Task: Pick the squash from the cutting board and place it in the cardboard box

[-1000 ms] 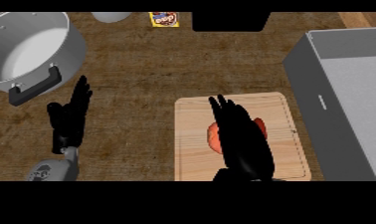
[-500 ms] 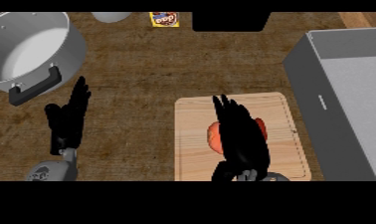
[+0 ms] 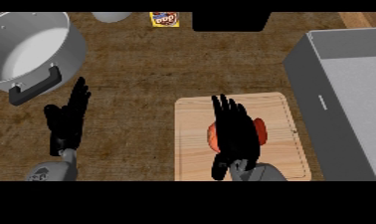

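Desk (image 3: 169, 63): brown wood, spanning the frame.
Box (image 3: 345, 98): grey, right edge.
Cutting board (image 3: 192, 118): lower centre.
Right hand (image 3: 235, 131): fingers straight, laid over squash.
Left hand (image 3: 67, 121): lower left, fingers straight, nothing held.
Squash (image 3: 260, 131): orange, on board.

A single head view looks steeply down onto the dark brown wooden bench (image 3: 161, 68), near enough that the bench fills the frame. It faces away from the robot: both grey forearms enter at the lower edge, and the far edge holds a small yellow snack packet (image 3: 164, 19).
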Motion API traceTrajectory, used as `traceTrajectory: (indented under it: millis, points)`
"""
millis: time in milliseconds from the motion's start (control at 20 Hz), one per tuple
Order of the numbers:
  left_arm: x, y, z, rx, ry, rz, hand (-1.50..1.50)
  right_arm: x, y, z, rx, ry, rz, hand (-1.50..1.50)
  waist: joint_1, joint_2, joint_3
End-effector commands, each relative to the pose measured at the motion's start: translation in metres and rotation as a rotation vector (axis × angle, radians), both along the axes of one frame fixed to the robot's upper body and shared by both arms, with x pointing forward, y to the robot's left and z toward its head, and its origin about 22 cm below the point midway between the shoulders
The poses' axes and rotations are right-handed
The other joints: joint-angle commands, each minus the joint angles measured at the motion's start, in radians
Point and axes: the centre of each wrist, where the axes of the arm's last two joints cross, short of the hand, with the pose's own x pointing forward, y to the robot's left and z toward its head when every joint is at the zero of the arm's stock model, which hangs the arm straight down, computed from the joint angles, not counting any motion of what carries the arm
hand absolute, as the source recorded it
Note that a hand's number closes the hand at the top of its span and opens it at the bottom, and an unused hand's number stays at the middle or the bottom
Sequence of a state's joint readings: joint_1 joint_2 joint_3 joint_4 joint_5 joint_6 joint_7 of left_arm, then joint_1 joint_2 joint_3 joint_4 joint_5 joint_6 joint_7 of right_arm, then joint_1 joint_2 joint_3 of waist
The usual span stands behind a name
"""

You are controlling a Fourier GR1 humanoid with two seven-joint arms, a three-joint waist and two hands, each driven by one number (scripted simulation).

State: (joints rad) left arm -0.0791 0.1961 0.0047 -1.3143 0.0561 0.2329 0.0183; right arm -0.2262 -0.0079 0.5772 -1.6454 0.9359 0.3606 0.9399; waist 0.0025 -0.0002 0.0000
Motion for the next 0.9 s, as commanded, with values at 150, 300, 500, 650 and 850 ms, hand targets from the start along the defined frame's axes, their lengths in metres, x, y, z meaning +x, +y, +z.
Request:
traceTrajectory:
  millis: [150, 300, 500, 650, 850]
  points:
    - [-0.002, -0.014, 0.008, 0.006, -0.004, 0.001, 0.00, 0.001, 0.007, -0.016, -0.034, 0.028, -0.026, -1.50, 0.000, 0.000, 0.000]
    - [-0.004, 0.001, 0.001, 0.006, -0.010, 0.004, 0.00, -0.007, -0.009, -0.039, -0.031, 0.036, -0.019, -1.50, -0.002, 0.000, 0.000]
    - [0.004, 0.019, -0.011, -0.004, -0.007, 0.013, 0.00, 0.030, -0.023, -0.027, -0.015, 0.044, -0.017, -1.50, -0.002, 0.002, 0.000]
    - [-0.003, 0.001, 0.004, 0.011, -0.019, 0.010, 0.00, 0.022, -0.004, -0.041, -0.026, 0.059, -0.025, -1.50, 0.001, 0.000, 0.000]
    - [0.008, 0.000, -0.002, -0.009, 0.002, -0.002, 0.00, 0.022, -0.006, -0.058, -0.027, 0.036, -0.022, -1.50, 0.000, 0.001, 0.000]
